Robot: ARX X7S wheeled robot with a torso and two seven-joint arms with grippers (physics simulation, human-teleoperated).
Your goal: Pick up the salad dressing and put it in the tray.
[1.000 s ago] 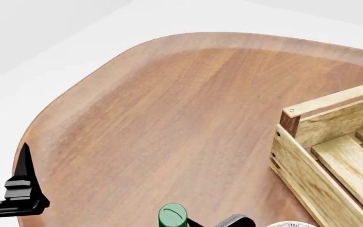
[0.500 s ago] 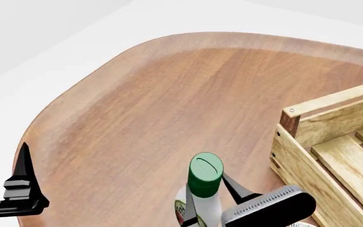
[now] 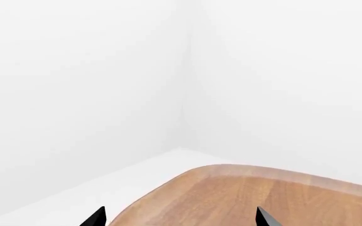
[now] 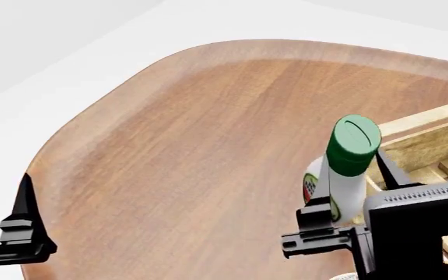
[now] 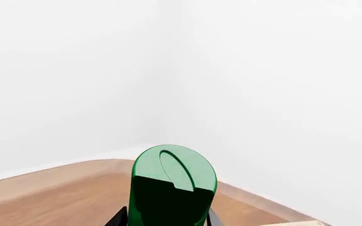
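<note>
The salad dressing [image 4: 347, 153] is a white bottle with a round dark-green cap, held tilted above the table. My right gripper [image 4: 350, 195] is shut on its body, one black finger on each side. The bottle hangs at the far left corner of the tray [image 4: 420, 123], a light slatted crate with dark corner posts, and hides that corner post. In the right wrist view the green cap [image 5: 175, 176] fills the lower middle, between the fingers of the right gripper [image 5: 166, 218]. My left gripper [image 4: 23, 236] stands open at the table's left edge, its tips wide apart and holding nothing [image 3: 179, 220].
The brown wooden table [image 4: 208, 128] has a rounded edge, with white floor and walls beyond it. A sliver of a pale bowl rim [image 4: 342, 276] shows at the bottom edge of the head view, under my right arm.
My right gripper has risen with the salad dressing and carried it right, from the lower middle of the head view to the tray's corner. The left gripper has barely shifted.
</note>
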